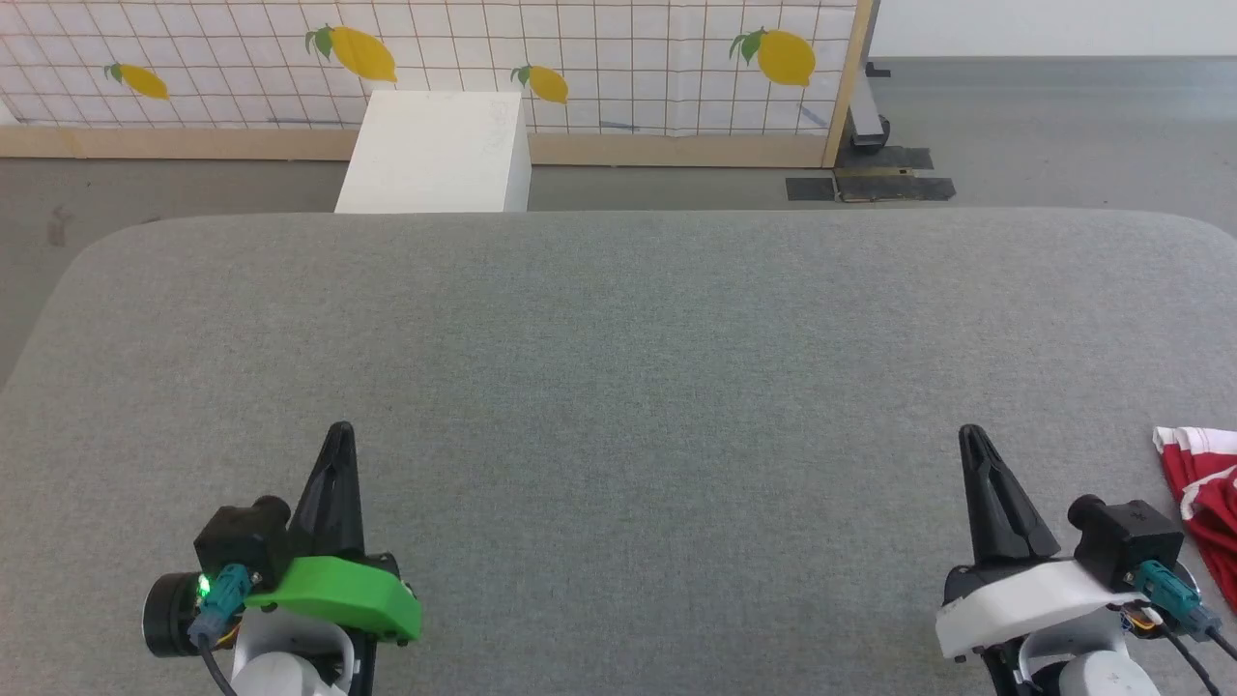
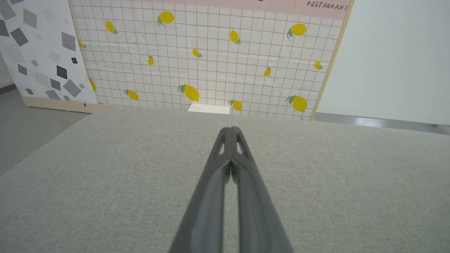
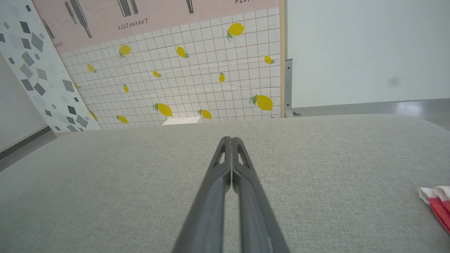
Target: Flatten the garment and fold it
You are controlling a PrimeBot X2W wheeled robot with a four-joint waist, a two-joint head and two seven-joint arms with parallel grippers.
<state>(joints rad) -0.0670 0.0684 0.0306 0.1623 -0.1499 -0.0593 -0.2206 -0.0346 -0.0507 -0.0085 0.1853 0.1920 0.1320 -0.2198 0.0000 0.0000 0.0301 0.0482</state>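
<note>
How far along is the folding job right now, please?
It looks done: the garment lies folded on the table, to the right of the right gripper, partly out of frame. Nothing is in hand: that gripper and the left gripper are shut and empty. No flattening or folding seems to remain.

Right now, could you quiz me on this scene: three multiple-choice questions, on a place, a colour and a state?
1. Where on the grey table does the red garment lie?
A. in the middle
B. right of the right end effector
C. at the far edge
2. What colour is the cover behind the left end effector?
A. white
B. green
C. blue
3. How are both end effectors?
A. wide open
B. shut on cloth
C. shut, empty
Answers: 1 B, it lies at the head view's lower right; 2 B, it is bright green; 3 C, each wrist view shows fingers pressed together, nothing between.
</note>
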